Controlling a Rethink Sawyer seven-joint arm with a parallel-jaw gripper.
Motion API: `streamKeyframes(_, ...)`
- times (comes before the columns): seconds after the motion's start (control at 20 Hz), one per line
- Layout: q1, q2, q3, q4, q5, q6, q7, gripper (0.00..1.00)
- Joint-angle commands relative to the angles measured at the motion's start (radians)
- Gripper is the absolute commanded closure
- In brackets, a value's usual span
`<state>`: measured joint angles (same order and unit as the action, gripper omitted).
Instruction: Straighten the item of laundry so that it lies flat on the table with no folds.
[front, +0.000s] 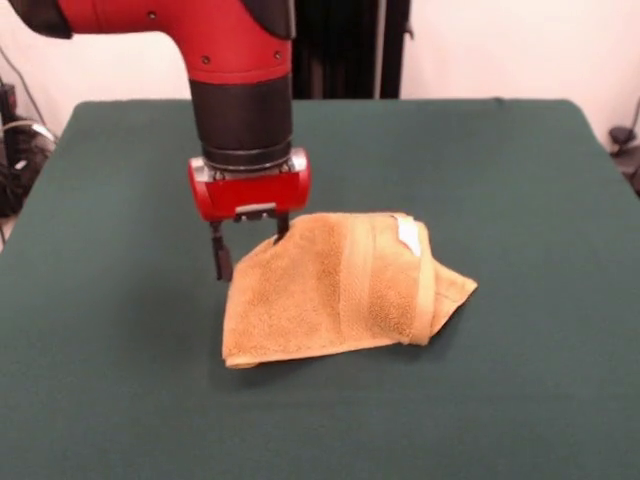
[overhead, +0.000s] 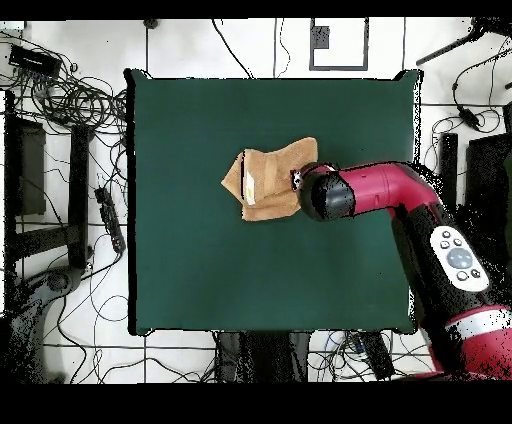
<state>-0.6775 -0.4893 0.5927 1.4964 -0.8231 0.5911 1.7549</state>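
Note:
The item of laundry (front: 330, 290) is an orange-tan towel lying folded over and bunched on the green table (front: 520, 200), with a white tag (front: 408, 235) on its upper right fold. My gripper (front: 253, 257) hangs over the towel's far left corner, open. One finger (front: 222, 258) stands just left of the cloth edge, while the other finger (front: 282, 228) hovers above the towel's top edge. In the overhead view the towel (overhead: 270, 180) sits near the table's (overhead: 200, 260) middle, and the arm's wrist (overhead: 325, 195) covers its right edge and hides the gripper.
Green tabletop surrounds the towel on all sides. Cables (overhead: 70, 100) and black stands (overhead: 40, 230) lie on the floor beyond the table's edges. The red arm (overhead: 400, 190) reaches in across the table's right side in the overhead view.

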Motion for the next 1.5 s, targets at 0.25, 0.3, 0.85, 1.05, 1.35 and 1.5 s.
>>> streamKeyframes(0.25, 0.273, 0.064, -0.272, -0.212, -0.02, 0.008, 0.387, 0.0)
streamKeyframes(0.3, 0.284, 0.059, -0.278, -0.211, -0.002, 0.011, 0.384, 0.0)
streamKeyframes(0.85, 0.316, 0.058, -0.299, -0.204, 0.272, 0.021, 0.452, 0.0)
streamKeyframes(1.05, 0.312, 0.055, -0.3, -0.183, 0.381, 0.007, 0.47, 0.0)
streamKeyframes(1.35, 0.3, 0.041, -0.283, -0.155, 0.534, 0.008, 0.459, 0.0)
streamKeyframes(1.5, 0.314, 0.043, -0.297, -0.164, 0.584, 0.008, 0.456, 0.0)
